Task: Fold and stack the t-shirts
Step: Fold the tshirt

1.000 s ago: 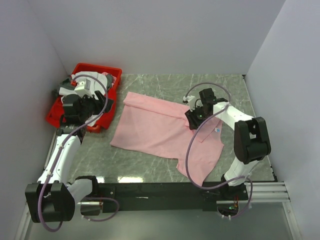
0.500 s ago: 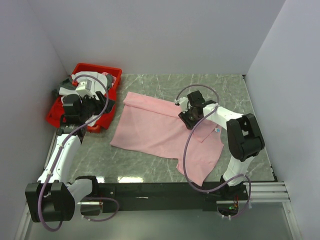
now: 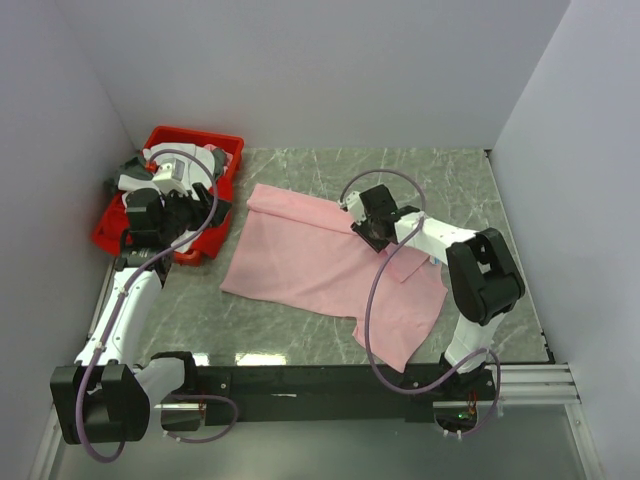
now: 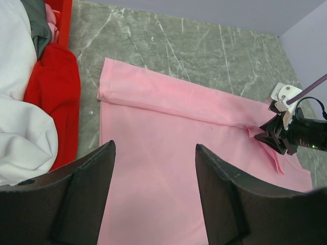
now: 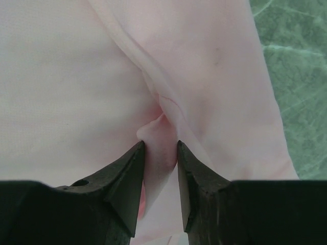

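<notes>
One pink t-shirt (image 3: 310, 265) lies spread on the desk (image 3: 450, 170), just right of the single red bin (image 3: 200, 134), its far edge folded over in a band. Inside the bin sit a white t-shirt (image 4: 20, 138) and a dark grey t-shirt (image 4: 38, 23); how many more lie there I cannot tell. There are two tools. The left tool (image 4: 153, 153) hangs over the bin's near end, fingers spread, holding nothing. The right tool (image 5: 161, 153), well right of the bin, holds its fingers apart around a raised ridge of the pink t-shirt. The desk is green-grey with a marbled pattern, and plain pale walls close three sides.
</notes>
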You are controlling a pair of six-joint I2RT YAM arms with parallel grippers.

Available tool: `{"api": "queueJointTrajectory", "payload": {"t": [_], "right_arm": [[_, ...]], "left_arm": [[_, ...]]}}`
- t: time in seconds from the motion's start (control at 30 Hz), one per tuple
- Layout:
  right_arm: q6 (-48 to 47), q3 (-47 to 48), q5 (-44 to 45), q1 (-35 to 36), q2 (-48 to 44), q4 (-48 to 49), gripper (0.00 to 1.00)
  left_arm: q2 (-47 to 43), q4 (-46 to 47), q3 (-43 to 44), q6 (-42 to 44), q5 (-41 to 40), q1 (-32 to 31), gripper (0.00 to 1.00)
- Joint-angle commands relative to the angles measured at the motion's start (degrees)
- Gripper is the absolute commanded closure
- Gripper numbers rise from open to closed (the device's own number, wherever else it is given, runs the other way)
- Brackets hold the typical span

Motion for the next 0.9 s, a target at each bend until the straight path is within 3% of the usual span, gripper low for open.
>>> {"api": "queueJointTrajectory", "payload": {"t": [0.0,0.5,0.87], "right_arm": [[-1.64,-1.2,4.32,1.55,-1.58,3.79,0.61],[-6.38,-3.05,10.65,6.04,-5.09,6.87,0.52],[-10.96,-2.7,4.85,8.23,-4.57,2.13,0.54]], "left_arm": [[-0.15,1.68,0.12,0.23,1.55,-0.2,0.31],[-0.24,1.59,0.12,0.32,1.55,-0.11,0.31],[-0.5,1.59,0.04,0.5,1.64,-0.2,0.31]]}}
